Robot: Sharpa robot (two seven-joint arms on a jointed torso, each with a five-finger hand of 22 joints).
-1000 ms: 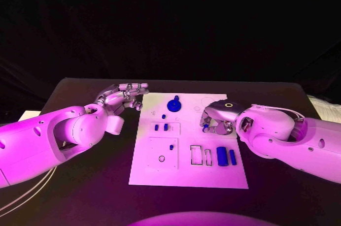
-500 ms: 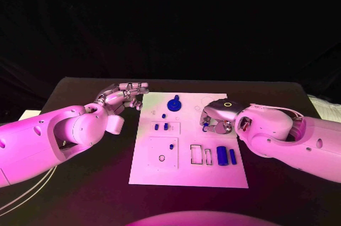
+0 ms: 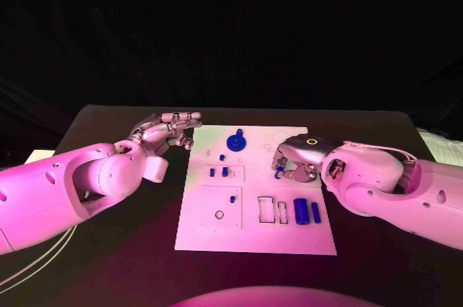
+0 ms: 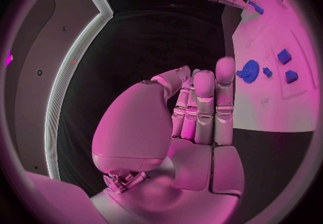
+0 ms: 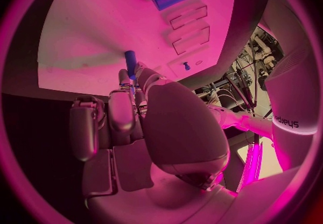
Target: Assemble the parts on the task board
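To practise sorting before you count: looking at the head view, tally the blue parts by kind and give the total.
Gear: 1
Cylinders lying side by side: 2
Small blocks: 2
Small pegs on the task board, at: 2
Peg pinched by the right hand: 1
Total: 8

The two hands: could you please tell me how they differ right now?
The right hand is over the task board and pinches a small blue part; the left hand holds nothing, off the board's edge, its fingers straight and together. Both are silver.
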